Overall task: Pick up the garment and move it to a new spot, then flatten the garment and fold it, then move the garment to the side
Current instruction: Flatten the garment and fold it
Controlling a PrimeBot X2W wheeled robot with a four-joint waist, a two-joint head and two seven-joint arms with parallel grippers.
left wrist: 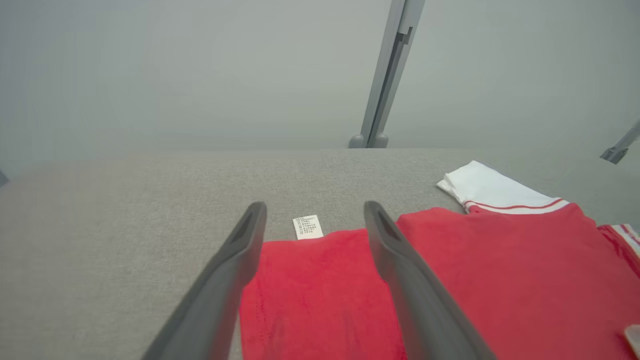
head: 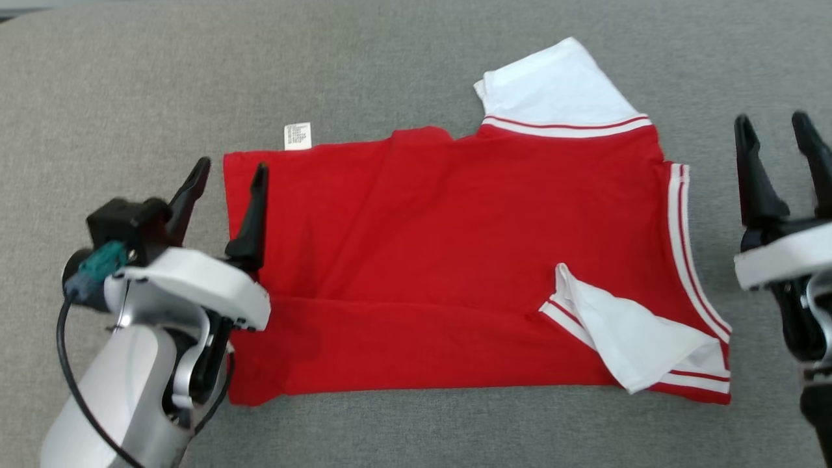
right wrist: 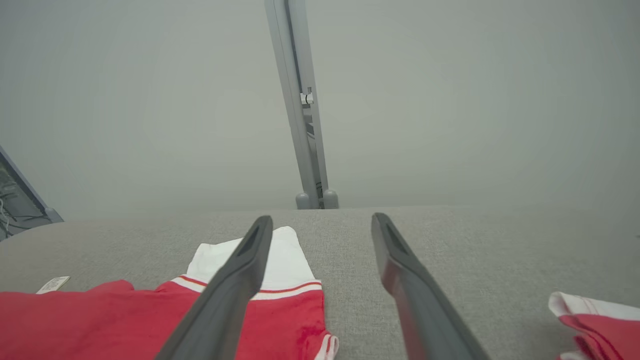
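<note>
Red garment (head: 455, 247) lies flat mid-frame on grey counter (head: 130, 78), long axis running L–R across the head view. Left claw (head: 233, 166) at lower left, fingers apart, nothing held, tips over garment's left edge. Right claw (head: 772, 119) at far right, also apart, empty, just off the striped edge. Each arm is near its own end, so next fold prob. needs both.

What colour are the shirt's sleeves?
The sleeves are white, edged with red and white stripes; clearest in the head view.

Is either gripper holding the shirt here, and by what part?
Nothing is held: left gripper and right gripper stand open, the shirt lying free.
</note>
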